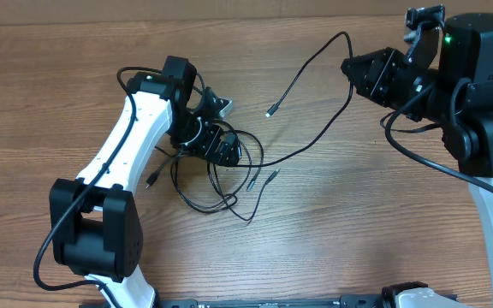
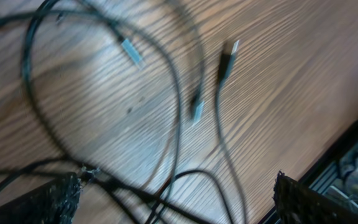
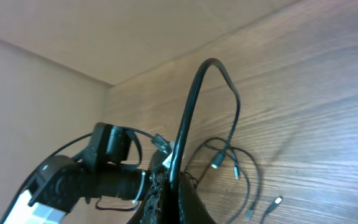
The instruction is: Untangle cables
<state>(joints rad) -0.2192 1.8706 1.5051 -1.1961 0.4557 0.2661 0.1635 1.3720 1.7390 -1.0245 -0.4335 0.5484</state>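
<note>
The right gripper (image 3: 173, 199) was shut on one cable (image 3: 187, 109), lifting it off the table (image 1: 366, 231) at the far right. The left gripper (image 2: 176, 208) stood wide open and empty, low over the tangle (image 1: 215, 169) left of centre. With nothing pinning that tangle, a pull from the right would probably tighten loops or drag the whole bundle. Closing the left might trap several strands together.

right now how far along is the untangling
Done: one cable stretches clear of the pile, its plug hanging in the air. In hand: the right claw is shut on it; the left claw hangs open over the tangle. Left: the other loops cross one another.
</note>
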